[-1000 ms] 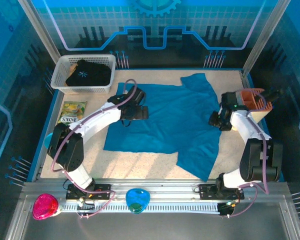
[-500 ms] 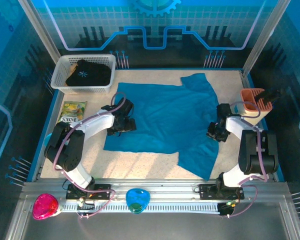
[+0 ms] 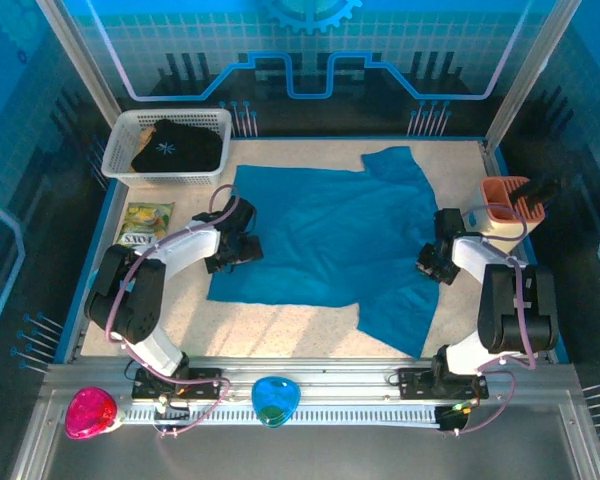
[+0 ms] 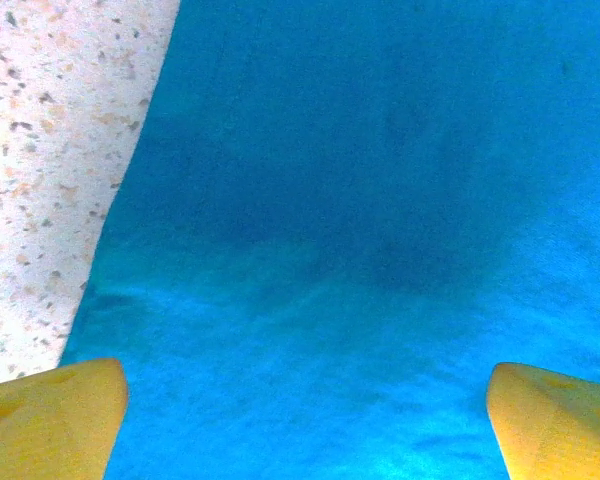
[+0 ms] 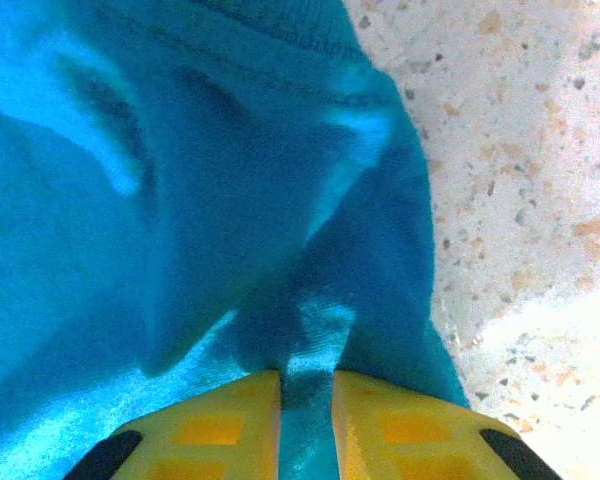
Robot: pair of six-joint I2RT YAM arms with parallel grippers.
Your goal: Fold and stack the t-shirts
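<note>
Lying spread across the middle of the speckled table (image 3: 280, 330) is the teal shirt (image 3: 330, 240), one sleeve pointing toward the far edge and its lower right corner hanging toward the near rail. The left gripper (image 3: 242, 250) sits low at the shirt's left edge with its jaws released. In the left wrist view its yellow fingers (image 4: 50, 415) stand wide apart over the cloth, one at the hem where fabric meets table, and nothing is between them.

The right gripper (image 3: 432, 262) is at the shirt's right edge, closing on a raised fold of the teal cloth. Its wrist view shows the fingers (image 5: 210, 425) nearly together with a strip of fabric showing between them, not yet pinched.

The black shirt (image 3: 175, 148) lies bundled in the white basket (image 3: 120, 135) at the far left corner, its pale starburst print facing up. A yellow-green snack packet (image 3: 145, 222) lies just in front of the basket; its lettering is too small to read. An orange rack (image 3: 505, 200) stands at the right edge.
</note>
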